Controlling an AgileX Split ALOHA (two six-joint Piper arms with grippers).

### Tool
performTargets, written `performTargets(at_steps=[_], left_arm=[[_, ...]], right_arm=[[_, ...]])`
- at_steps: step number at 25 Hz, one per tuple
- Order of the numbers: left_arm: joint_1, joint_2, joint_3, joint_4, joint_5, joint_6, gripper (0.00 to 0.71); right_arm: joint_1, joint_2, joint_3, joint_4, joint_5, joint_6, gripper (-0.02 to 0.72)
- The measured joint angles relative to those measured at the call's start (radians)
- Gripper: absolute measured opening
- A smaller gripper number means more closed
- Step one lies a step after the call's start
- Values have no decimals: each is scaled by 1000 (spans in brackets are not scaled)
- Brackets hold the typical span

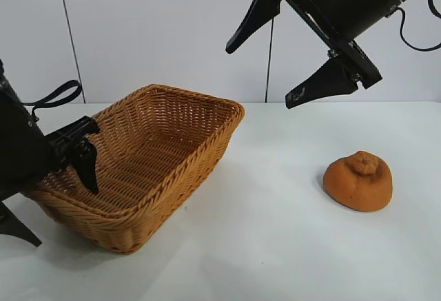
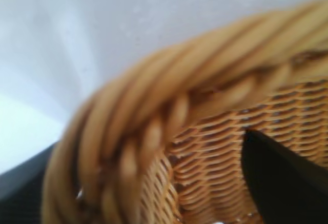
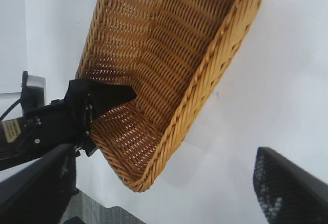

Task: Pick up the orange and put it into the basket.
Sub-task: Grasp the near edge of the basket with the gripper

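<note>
The orange (image 1: 358,181) is a dull, squashed lump with a wrinkly knob. The right hand (image 1: 270,58) hangs wide open; the left hand (image 1: 47,189) straddles the basket (image 1: 207,149) rim, unclenched.

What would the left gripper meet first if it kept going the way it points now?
Most likely the basket. The left gripper points steeply down astride the basket's near-left rim, one finger inside, clear of the woven wall. Going on, it should meet the rim or floor, though depth is unclear.
</note>
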Motion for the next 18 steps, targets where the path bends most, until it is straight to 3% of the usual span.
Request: performTargets(at_steps=[3, 6, 8, 18], left_arm=[[0, 0, 0, -2, 8, -1, 407], [0, 0, 0, 0, 16, -1, 207], [2, 0, -1, -16, 9, -16, 115], [3, -22, -97, -37, 94, 0, 97]], right_arm=[[0, 0, 0, 0, 0, 0, 642], [0, 0, 0, 0, 0, 0, 642], [0, 0, 0, -1, 0, 0, 642], [0, 0, 0, -1, 0, 0, 642]])
